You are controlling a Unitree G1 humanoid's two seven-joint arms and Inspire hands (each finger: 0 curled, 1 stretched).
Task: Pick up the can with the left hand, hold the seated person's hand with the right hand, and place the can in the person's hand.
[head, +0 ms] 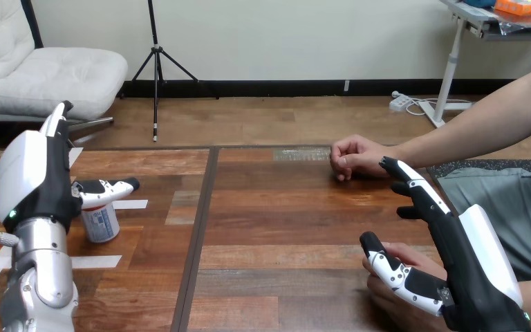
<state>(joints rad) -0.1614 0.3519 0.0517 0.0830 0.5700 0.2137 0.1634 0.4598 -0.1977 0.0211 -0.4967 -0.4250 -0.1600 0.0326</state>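
Standing on wooden table (269, 228), can (101, 223) beside splayed left hand (31, 180), right hand (467, 270) splayed over person's nearer hand (415, 257).

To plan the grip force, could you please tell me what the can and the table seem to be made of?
The can looks like metal with a printed pale label, judging by its shape, though plastic is possible. The table looks like varnished wood: plank grain, slight sheen.

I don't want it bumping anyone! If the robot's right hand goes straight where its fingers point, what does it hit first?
Probably the person's closed hand just ahead, though depth is unclear.
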